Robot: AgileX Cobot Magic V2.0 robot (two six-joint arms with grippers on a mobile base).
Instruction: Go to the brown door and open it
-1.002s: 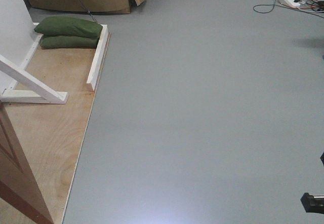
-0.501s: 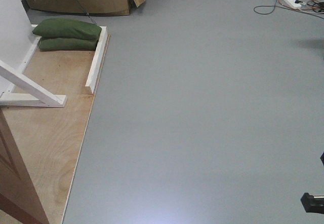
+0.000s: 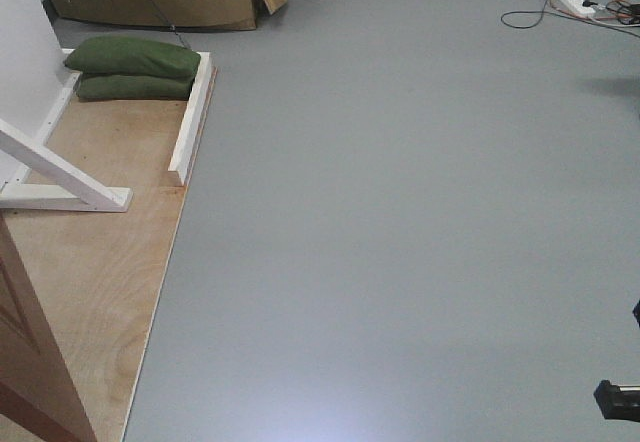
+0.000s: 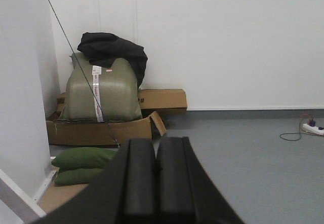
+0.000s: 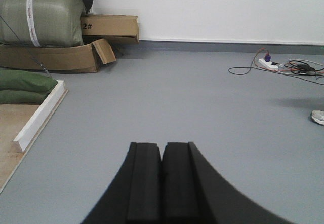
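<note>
The left gripper (image 4: 156,155) is seen with its two black pads pressed flat together, and nothing is held between them. The right gripper (image 5: 162,158) is closed in the same way, with nothing in it. Both are held above the grey floor (image 3: 400,212).

A plywood panel (image 3: 100,232) is laid on the floor at the left. The brown door (image 3: 30,362) is seen only as a slanted edge at the near left corner of the plywood panel. Its handle is not shown. A white slanted brace (image 3: 60,167) is set on the plywood panel, further back than the door and next to a white wall (image 3: 25,42). A white wooden rail (image 3: 193,112) is fixed along the right edge of the plywood panel at its far end. Two green sandbags (image 3: 135,57) are stacked at that far end, one on the other, between the wall and the rail.

Just past the far end of the plywood panel, an open cardboard box (image 3: 150,2) is placed. A big olive bag (image 4: 104,89) is kept in it, and a black cloth (image 4: 114,49) is draped over the bag. A closed cardboard box (image 4: 162,99) is set behind it. Far to the right of the plywood panel, a white power strip (image 3: 572,2) with cables is left on the floor.
</note>
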